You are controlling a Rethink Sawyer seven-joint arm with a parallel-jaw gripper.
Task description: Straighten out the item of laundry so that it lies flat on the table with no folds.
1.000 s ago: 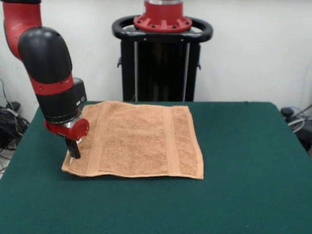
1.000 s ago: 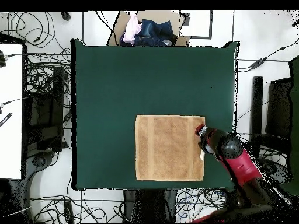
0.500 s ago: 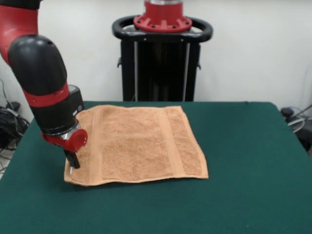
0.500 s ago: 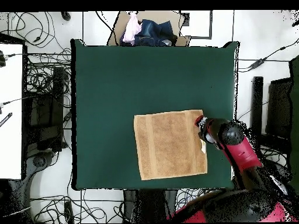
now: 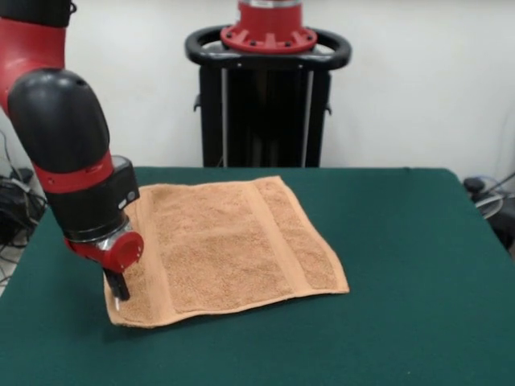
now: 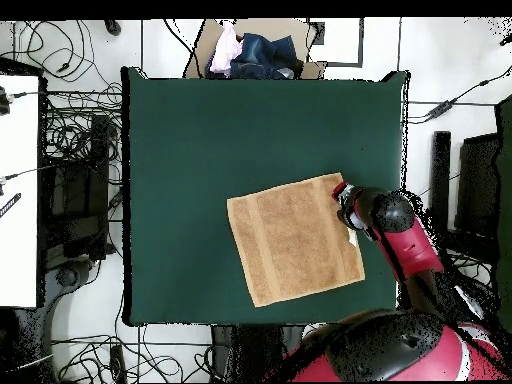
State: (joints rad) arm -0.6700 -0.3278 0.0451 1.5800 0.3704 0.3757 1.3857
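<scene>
The item of laundry (image 5: 233, 241) is an orange-tan towel lying spread and flat on the green table (image 5: 402, 281), turned at an angle to the table's edges. Two flat woven bands run across it. My gripper (image 5: 121, 288) stands at the towel's near left corner, its black fingers shut on the cloth there and down at table level. From above, the towel (image 6: 295, 240) lies in the table's (image 6: 200, 150) lower right part, and the gripper (image 6: 342, 196) sits at its upper right corner. A small white label shows under the arm at that edge.
A cardboard box of clothes (image 6: 255, 50) stands beyond the table's top edge in the overhead view. Cables lie on the floor all around. A white desk (image 6: 18, 190) is at the left. The towel's right edge is close to the table's right edge (image 6: 404, 200).
The gripper has dragged its corner of the towel toward the table's near side in the front view. The whole towel has swung round with it and now lies skewed.
</scene>
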